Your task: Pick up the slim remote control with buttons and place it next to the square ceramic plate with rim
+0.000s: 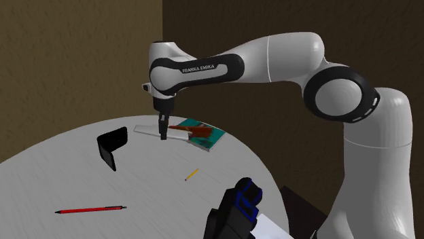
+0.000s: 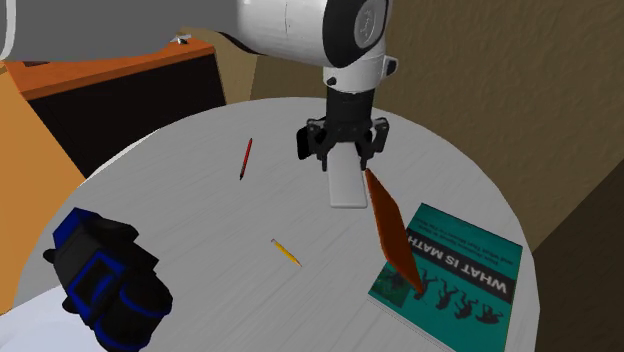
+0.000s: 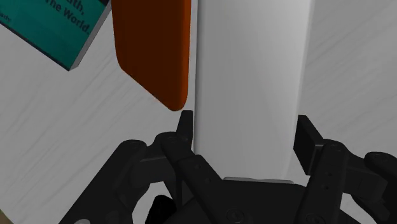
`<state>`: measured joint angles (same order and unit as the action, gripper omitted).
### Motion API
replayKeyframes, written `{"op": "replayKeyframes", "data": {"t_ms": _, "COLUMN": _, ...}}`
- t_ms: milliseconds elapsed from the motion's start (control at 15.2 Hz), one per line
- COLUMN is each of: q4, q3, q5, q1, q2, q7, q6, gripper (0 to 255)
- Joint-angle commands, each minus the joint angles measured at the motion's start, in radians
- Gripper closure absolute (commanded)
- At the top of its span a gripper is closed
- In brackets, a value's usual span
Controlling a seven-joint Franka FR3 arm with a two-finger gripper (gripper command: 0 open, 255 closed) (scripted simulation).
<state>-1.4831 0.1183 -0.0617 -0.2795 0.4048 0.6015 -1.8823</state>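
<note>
Clasping white remote point(image 3: 251, 63), end effector point(image 3: 245, 130); teal book point(image 2: 455, 275) nearby (cover reads "WHAT IS MATH").

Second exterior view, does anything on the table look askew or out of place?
Yes. The orange-brown slab sits at a slant, one end resting on the teal book and the other by the white remote, instead of lying flat on the table.

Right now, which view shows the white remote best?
Second exterior view: about half of the white remote shows, held by its middle between the fingers, the rest hidden behind the gripper. Wrist view shows part of its length; shoulder view, a thin strip.
</note>
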Motion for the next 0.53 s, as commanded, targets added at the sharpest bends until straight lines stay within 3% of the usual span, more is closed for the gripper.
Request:
{"op": "replayKeyframes", "data": {"t_ms": 0, "q4": 0.022, "q3": 0.0, "q5": 0.0, "q1": -0.001, "q2": -0.002, "q7": 0.0, "q6": 0.025, "gripper": 255}}
{"op": "replayKeyframes", "data": {"t_ms": 462, "q4": -0.219, "q3": 0.045, "q5": 0.009, "q1": -0.069, "q2": -0.17, "q7": -0.119, "q6": -0.048, "gripper": 255}}
